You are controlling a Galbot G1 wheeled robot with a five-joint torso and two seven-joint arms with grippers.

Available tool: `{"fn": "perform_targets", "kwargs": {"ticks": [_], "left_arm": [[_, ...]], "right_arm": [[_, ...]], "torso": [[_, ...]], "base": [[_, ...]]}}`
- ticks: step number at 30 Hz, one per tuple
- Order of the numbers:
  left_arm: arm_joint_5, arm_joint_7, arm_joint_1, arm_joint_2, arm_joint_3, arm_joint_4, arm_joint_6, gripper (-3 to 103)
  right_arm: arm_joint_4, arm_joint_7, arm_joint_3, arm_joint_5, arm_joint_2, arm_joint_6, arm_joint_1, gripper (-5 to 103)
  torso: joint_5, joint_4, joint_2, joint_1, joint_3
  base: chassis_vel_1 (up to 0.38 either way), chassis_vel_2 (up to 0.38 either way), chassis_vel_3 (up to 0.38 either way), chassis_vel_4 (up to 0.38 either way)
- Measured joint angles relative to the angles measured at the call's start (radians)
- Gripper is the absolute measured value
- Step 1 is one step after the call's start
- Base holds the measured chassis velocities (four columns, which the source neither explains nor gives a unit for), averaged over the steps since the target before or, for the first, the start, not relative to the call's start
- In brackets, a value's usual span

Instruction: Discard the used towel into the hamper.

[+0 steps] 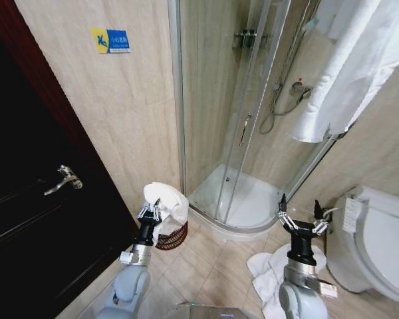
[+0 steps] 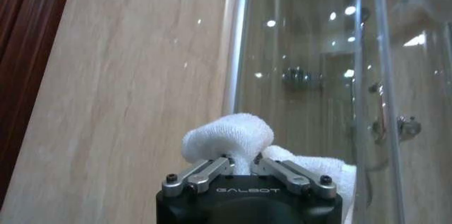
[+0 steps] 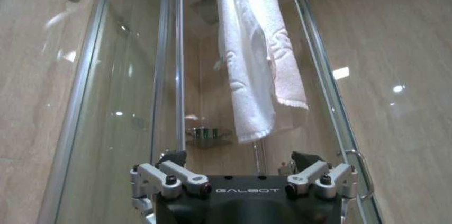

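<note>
The white towel hangs from the left gripper over the hamper, which stands on the floor against the tiled wall, just beside the shower enclosure. Only a sliver of the hamper's dark ribbed side shows below the cloth; its rim is buried. The left gripper is right at the towel, and from the left wrist view its fingers are nearly together, with a fold of the towel rising between the tips. It is truly pinched, not just touching.

Farther out, the right gripper hangs above more white cloth on the floor, fingers spread wide and holding nothing. Beside it the toilet is cut off. A hanging towel drapes at upper right.
</note>
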Motion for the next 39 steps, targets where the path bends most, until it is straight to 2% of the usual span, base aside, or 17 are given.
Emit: {"fn": "perform_targets", "kwargs": {"ticks": [7, 12, 18, 22, 24, 25, 26, 27, 28, 30, 31, 34, 39], "left_arm": [[-0.040, -0.007, -0.091, 0.055, 0.037, 0.173, 0.001, 6], [-0.056, -0.007, -0.145, 0.068, 0.063, 0.270, 0.002, 6], [-0.059, -0.009, -0.194, 0.066, 0.081, 0.337, 0.001, 6], [-0.062, -0.023, -0.241, 0.055, 0.110, 0.416, 0.001, 6], [-0.061, -0.027, -0.272, 0.047, 0.130, 0.469, 0.001, 6], [-0.061, -0.027, -0.272, 0.047, 0.130, 0.469, 0.001, 6], [-0.060, -0.028, -0.282, 0.044, 0.136, 0.484, 0.001, 6], [-0.058, -0.030, -0.298, 0.038, 0.148, 0.506, 0.001, 6], [-0.056, -0.031, -0.310, 0.033, 0.158, 0.522, 0.001, 6], [-0.055, -0.032, -0.315, 0.031, 0.162, 0.529, 0.001, 6], [-0.051, -0.034, -0.328, 0.026, 0.171, 0.545, 0.001, 6], [-0.049, -0.037, -0.343, 0.023, 0.182, 0.560, 0.002, 6], [-0.048, -0.051, -0.393, 0.028, 0.219, 0.606, 0.011, 6]], "right_arm": [[0.016, -0.040, -0.024, -0.048, 0.019, 0.024, -0.025, 100], [0.044, -0.057, -0.037, -0.103, 0.019, 0.032, -0.035, 100], [0.087, -0.071, -0.032, -0.110, 0.019, 0.012, -0.032, 100], [0.188, -0.111, -0.051, -0.019, 0.007, -0.088, -0.012, 100], [0.270, -0.089, -0.066, 0.034, -0.028, -0.258, 0.004, 100], [0.270, -0.089, -0.066, 0.034, -0.028, -0.258, 0.004, 100], [0.292, -0.076, -0.068, 0.053, -0.039, -0.319, 0.008, 100], [0.334, -0.050, -0.067, 0.090, -0.062, -0.428, 0.028, 100], [0.358, -0.048, -0.064, 0.129, -0.083, -0.491, 0.045, 100], [0.367, -0.047, -0.063, 0.145, -0.092, -0.511, 0.050, 100], [0.386, -0.041, -0.066, 0.189, -0.119, -0.558, 0.061, 100], [0.392, -0.032, -0.074, 0.222, -0.142, -0.587, 0.062, 100], [0.368, -0.040, -0.071, 0.178, -0.160, -0.528, 0.100, 100]], "torso": [[-0.0002, 0.0001, 0.000, 0.000, 0.000], [-0.0001, 0.0001, 0.000, 0.000, 0.000], [-0.0001, 0.0000, 0.000, 0.000, 0.000], [0.0000, 0.0000, 0.000, 0.000, 0.000], [-0.0002, 0.0001, 0.000, 0.000, 0.000], [-0.0002, 0.0001, 0.000, 0.000, 0.000], [-0.0001, 0.0000, 0.000, 0.000, 0.000], [-0.0001, 0.0000, 0.000, 0.000, 0.000], [-0.0001, 0.0000, 0.000, 0.000, 0.000], [-0.0002, 0.0000, 0.000, 0.000, 0.000], [0.0000, 0.0001, 0.000, 0.000, 0.000], [0.0000, 0.0001, 0.000, 0.000, 0.000], [0.0001, 0.0001, 0.000, 0.000, 0.000]], "base": [[0.000, 0.000, 0.000, 0.000], [0.000, 0.000, 0.000, 0.000], [0.000, 0.000, 0.000, 0.000], [0.000, 0.000, 0.000, 0.000], [0.000, 0.000, 0.000, 0.000], [0.000, 0.000, 0.000, 0.000], [0.000, 0.000, 0.000, 0.000], [0.000, 0.000, 0.000, 0.000], [0.000, 0.000, 0.000, 0.000], [0.000, 0.000, 0.000, 0.000], [0.000, 0.000, 0.000, 0.000], [0.000, 0.000, 0.000, 0.000], [0.000, 0.000, 0.000, 0.000]]}}
